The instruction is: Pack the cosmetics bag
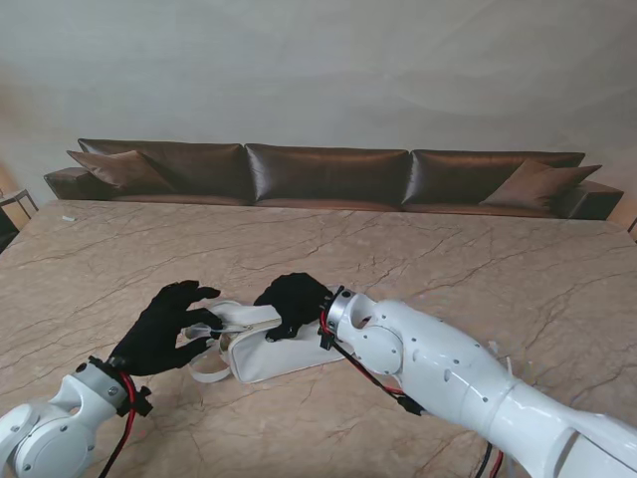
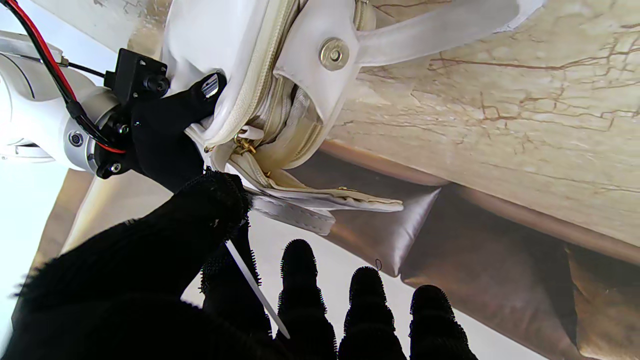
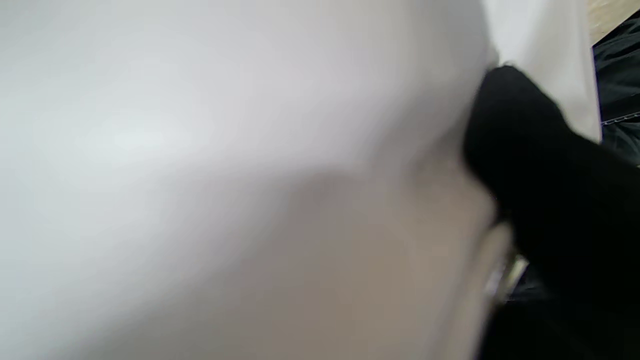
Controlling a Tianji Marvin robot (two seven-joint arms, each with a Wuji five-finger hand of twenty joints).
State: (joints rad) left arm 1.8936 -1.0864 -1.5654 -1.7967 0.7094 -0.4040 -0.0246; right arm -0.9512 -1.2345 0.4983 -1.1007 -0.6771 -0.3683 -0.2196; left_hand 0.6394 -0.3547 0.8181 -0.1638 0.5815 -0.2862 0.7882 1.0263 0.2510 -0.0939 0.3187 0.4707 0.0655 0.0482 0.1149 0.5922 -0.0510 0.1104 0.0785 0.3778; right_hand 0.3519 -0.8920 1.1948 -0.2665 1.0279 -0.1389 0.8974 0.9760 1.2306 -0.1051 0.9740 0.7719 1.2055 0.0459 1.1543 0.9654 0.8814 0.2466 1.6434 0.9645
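Observation:
The white cosmetics bag (image 1: 274, 358) lies on the marble table between my two black-gloved hands, its zipped mouth (image 2: 280, 115) gaping toward my left. My left hand (image 1: 164, 324) pinches the bag's lifted flap and strap (image 2: 300, 212) between thumb and forefinger; its other fingers (image 2: 300, 280) stick out straight. A thin white strip (image 2: 255, 285) runs past that thumb. My right hand (image 1: 294, 302) is closed over the bag's farther rim, with one fingertip (image 2: 207, 87) pressed on it. In the right wrist view the bag (image 3: 200, 125) is a white blur beside a black finger (image 3: 550, 200). The inside of the bag is partly in view.
A white carry loop (image 1: 204, 373) lies on the table at the left end of the bag. A long brown sofa (image 1: 328, 174) with cushions lines the table's far edge. A tiny white object (image 1: 68, 217) sits at the far left.

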